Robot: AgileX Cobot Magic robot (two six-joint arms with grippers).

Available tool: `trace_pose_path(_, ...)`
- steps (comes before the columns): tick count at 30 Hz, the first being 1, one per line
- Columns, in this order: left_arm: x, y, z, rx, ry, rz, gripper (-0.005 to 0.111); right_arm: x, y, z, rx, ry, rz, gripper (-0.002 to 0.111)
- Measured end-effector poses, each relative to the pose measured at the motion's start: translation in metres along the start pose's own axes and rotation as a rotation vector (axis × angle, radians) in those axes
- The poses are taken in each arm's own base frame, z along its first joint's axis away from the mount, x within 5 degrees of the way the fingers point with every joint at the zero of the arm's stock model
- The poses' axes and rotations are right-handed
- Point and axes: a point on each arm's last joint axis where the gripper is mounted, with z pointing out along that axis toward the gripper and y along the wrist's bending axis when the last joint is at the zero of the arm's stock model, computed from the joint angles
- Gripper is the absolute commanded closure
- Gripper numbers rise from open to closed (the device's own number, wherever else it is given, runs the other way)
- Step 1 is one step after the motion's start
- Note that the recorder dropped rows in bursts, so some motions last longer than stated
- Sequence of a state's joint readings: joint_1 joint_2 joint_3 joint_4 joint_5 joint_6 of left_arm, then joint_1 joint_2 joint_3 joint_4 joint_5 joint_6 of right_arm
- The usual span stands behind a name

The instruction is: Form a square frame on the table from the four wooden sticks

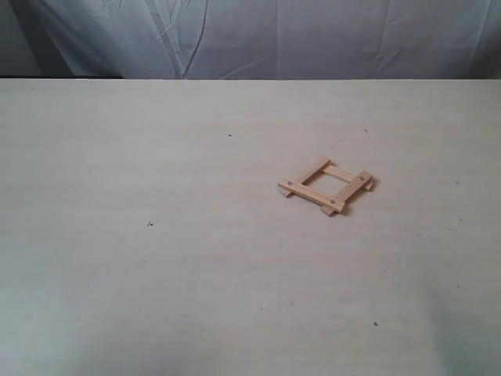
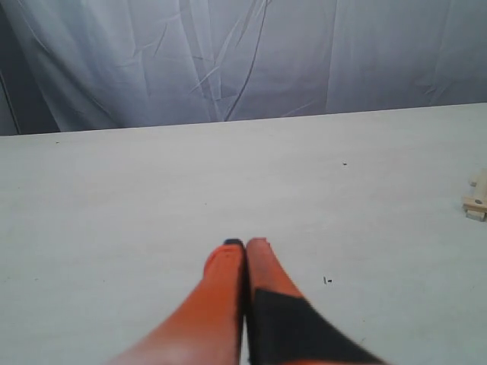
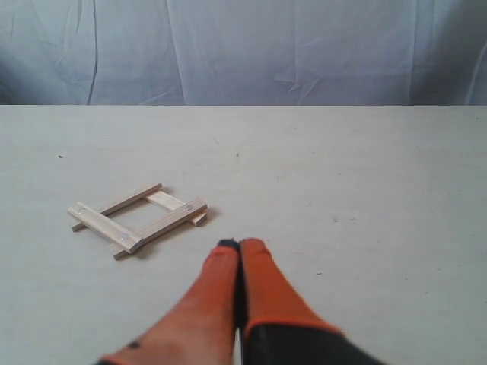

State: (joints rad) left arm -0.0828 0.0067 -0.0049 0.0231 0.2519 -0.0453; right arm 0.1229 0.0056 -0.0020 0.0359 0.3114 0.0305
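The four wooden sticks lie joined as a small square frame (image 1: 326,186) on the table (image 1: 156,258), right of centre, with dark dots at its corners. The right wrist view shows the same frame (image 3: 137,217) lying ahead and to one side of my right gripper (image 3: 240,244), whose orange fingers are pressed together with nothing between them. My left gripper (image 2: 245,243) is shut and empty too, over bare tabletop; only an end of the frame (image 2: 477,199) shows at that picture's edge. Neither gripper appears in the exterior view.
A wrinkled pale cloth (image 1: 258,35) hangs behind the table's far edge. A few tiny dark specks (image 1: 149,224) dot the cream surface.
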Motion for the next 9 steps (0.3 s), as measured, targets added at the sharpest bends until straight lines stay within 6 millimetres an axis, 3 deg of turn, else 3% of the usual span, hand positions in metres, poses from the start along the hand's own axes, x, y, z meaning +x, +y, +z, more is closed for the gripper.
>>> trace_pose_path(9,0.0,0.0029,-0.0001,-0.052,-0.001,-0.009,0.107,0.0,0.0,0.0,0.0,0.0,0.0,0.108)
